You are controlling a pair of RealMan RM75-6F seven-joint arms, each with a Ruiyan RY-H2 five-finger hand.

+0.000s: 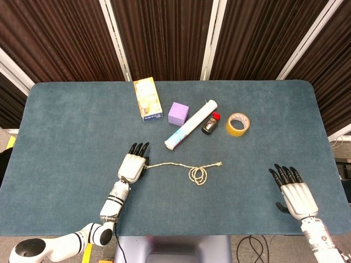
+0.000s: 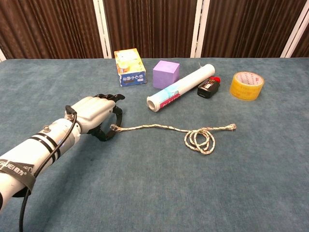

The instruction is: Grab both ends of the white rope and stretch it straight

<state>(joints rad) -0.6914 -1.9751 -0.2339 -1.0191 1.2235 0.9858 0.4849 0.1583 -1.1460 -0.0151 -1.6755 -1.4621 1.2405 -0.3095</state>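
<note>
The white rope [image 1: 175, 165] [image 2: 154, 128] lies on the blue table, with a small coil [image 1: 198, 175] [image 2: 199, 139] near its right end [image 1: 220, 163] [image 2: 232, 127]. My left hand [image 1: 133, 165] [image 2: 94, 115] sits at the rope's left end [image 2: 114, 128]. Its fingers curl over that end, which lies on the cloth between thumb and fingers; thumb and fingertip have closed on it, pinching it. My right hand [image 1: 294, 192] rests far to the right near the front edge, fingers spread, holding nothing, well away from the rope. The chest view does not show it.
Behind the rope stand a yellow-and-blue box [image 1: 147, 98] [image 2: 130, 66], a purple cube [image 1: 178, 113] [image 2: 166, 74], a rolled white tube [image 1: 191, 125] [image 2: 179, 88], a small black-and-red bottle [image 1: 210, 124] [image 2: 208, 86] and a yellow tape roll [image 1: 237, 124] [image 2: 247, 85].
</note>
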